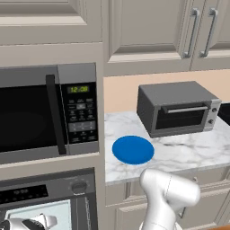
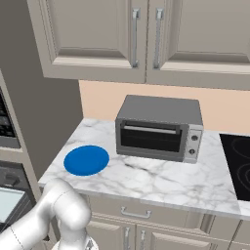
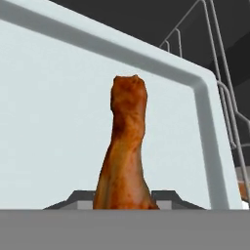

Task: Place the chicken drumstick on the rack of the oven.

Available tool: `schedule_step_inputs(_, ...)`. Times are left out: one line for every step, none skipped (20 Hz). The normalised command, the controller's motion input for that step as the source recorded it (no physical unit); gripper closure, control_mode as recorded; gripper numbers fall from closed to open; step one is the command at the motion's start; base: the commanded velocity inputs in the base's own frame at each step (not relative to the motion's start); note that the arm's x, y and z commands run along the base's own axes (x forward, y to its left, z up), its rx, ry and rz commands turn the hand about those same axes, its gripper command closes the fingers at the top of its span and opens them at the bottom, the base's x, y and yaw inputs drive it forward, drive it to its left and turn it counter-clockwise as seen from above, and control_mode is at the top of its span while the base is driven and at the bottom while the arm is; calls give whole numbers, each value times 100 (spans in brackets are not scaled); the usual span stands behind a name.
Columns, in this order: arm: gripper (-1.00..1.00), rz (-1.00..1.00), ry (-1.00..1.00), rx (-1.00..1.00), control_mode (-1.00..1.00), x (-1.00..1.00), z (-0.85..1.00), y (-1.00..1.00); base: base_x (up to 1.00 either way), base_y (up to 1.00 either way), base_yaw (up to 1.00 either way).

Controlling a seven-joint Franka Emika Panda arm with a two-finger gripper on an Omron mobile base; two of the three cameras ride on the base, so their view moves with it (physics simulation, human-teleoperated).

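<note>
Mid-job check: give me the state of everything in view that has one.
chicken drumstick: off the plate, upright before the camera, above the oven door glass.
oven: door open, rack beyond.
blue plate: bare.
toaster oven: closed.
microwave: closed.
gripper: jaws closed on the chicken drumstick.

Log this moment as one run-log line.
stage: carry to oven | gripper: shut on chicken drumstick | position: low at oven window | blue plate: bare | rack: not yet reached

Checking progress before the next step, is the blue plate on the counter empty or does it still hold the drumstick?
Empty. The blue plate lies bare; the chicken drumstick is at the gripper.
</note>
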Motion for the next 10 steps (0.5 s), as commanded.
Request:
schedule_step_inputs(100, 0, 0, 1, -100, 0, -21, 0, 0, 0, 0)
schedule_step_inputs(100, 0, 0, 0, -100, 0, -20, 0, 0, 0, 0)
schedule_step_inputs(100, 0, 0, 0, -100, 0, -19, 0, 0, 0, 0)
schedule_step_inputs(100, 0, 0, 0, -100, 0, -20, 0, 0, 0, 0)
schedule_step_inputs(100, 0, 0, 0, -100, 0, -20, 0, 0, 0, 0)
schedule_step_inputs(-100, 0, 0, 0, -100, 0, -18, 0, 0, 0, 0)
schedule_step_inputs(-100, 0, 0, 0, -100, 0, -16, 0, 0, 0, 0)
schedule_step_inputs(-100, 0, 0, 0, -100, 0, -9, 0, 0, 0, 0)
schedule_step_inputs(-100, 0, 0, 0, -100, 0, 0, 0, 0, 0, 0)
schedule_step_inputs(-100, 0, 0, 0, -100, 0, 0, 0, 0, 0, 0)
